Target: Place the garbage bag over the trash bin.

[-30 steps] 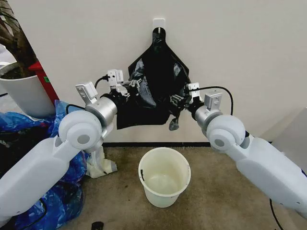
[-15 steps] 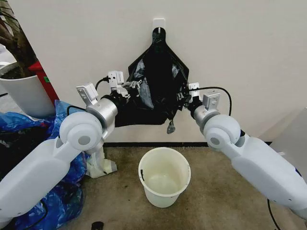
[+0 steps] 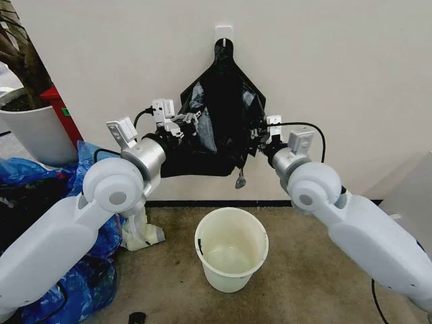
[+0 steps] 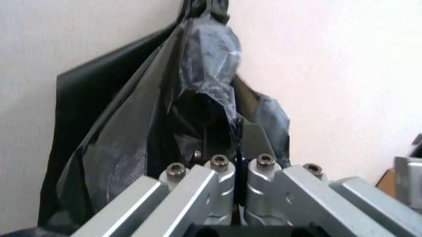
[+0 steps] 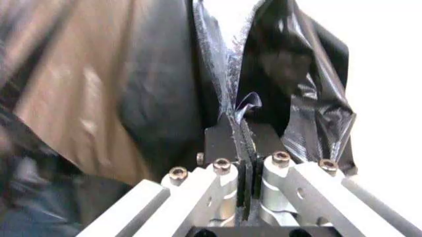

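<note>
Both the left hand (image 3: 191,121) and right hand (image 3: 256,135) pinch the wrinkly, glossy garbage bag (image 3: 219,121).

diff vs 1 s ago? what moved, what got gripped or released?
The right gripper drew slightly up and inward, toward the left gripper. The garbage bag's lower right corner rose and tucked in with it, narrowing the spread. The right gripper took hold of the bag and nothing was let go: both jaws are now shut on the bag, which still hangs from the wall hook. The trash bin has not moved.
</note>
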You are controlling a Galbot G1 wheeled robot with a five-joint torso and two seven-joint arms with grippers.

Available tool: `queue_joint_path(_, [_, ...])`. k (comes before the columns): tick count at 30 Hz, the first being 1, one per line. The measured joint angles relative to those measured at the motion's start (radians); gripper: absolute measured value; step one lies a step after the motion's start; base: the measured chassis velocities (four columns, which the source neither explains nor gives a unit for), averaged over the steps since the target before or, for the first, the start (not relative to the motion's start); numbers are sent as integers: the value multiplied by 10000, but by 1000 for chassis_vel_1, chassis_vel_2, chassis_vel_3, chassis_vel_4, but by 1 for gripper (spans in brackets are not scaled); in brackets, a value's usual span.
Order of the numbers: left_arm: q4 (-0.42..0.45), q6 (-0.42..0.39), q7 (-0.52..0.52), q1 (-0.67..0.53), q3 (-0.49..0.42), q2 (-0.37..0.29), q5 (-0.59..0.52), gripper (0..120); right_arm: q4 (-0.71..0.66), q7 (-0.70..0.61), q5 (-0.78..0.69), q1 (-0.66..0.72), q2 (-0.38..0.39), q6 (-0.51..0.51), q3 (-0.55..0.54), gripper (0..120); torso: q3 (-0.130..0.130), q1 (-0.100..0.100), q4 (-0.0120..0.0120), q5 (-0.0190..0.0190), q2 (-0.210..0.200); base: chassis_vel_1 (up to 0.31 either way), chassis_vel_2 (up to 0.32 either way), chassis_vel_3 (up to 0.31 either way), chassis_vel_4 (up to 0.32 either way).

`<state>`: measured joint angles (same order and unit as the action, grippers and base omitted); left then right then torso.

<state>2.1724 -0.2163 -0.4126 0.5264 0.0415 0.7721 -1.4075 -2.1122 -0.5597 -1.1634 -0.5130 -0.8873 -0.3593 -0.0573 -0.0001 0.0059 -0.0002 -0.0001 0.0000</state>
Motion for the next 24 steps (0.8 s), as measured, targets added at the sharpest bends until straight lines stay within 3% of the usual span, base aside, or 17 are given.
queue_joint_path(5, [102, 364, 285, 18, 380, -114, -707, 0, -292, 538, -567, -302, 186, 607, 692, 0, 0, 0, -1, 1, 0, 0, 0, 0, 0])
queue_joint_path(10, [22, 927, 982, -120, 645, -82, -1824, 0, -457, 1075, -2185, -549, 166, 1317, 1679, 0, 0, 0, 0, 1, 0, 0, 0, 0, 0])
queue_joint_path(15, [42, 1191, 1169, -151, 694, -35, -2765, 0, -647, 1435, -2977, -713, 229, 1545, 2229, 0, 0, 0, -1, 1, 0, 0, 0, 0, 0])
queue_joint_path(24, [437, 1771, 1576, -237, 840, -2, -4778, 0, -1860, 1833, -5322, -1544, 744, 1692, 4184, 0, 0, 0, -3, 2, 0, 0, 0, 0, 0])
